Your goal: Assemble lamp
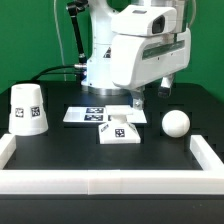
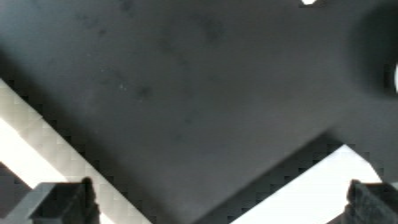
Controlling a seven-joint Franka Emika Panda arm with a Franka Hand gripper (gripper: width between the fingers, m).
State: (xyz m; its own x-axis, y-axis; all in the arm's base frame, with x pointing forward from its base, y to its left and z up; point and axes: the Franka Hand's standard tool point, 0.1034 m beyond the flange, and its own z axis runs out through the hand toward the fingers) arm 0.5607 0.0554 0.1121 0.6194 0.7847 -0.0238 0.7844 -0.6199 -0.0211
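At the exterior view's left, the shade (image 1: pixel 27 108) is standing wide end down on the black table (image 1: pixel 60 150), well apart from the other parts. Near the middle the marker board (image 1: pixel 92 114) is lying flat, and the base (image 1: pixel 122 129) is sitting just in front of it. The gripper (image 1: pixel 137 100) is hanging to the right of the base. In the wrist view its fingers (image 2: pixel 63 205) are standing spread wide, with bare table and parts of the white frame between them. The bulb (image 1: pixel 176 122) is resting at the right, near the base but not touching it.
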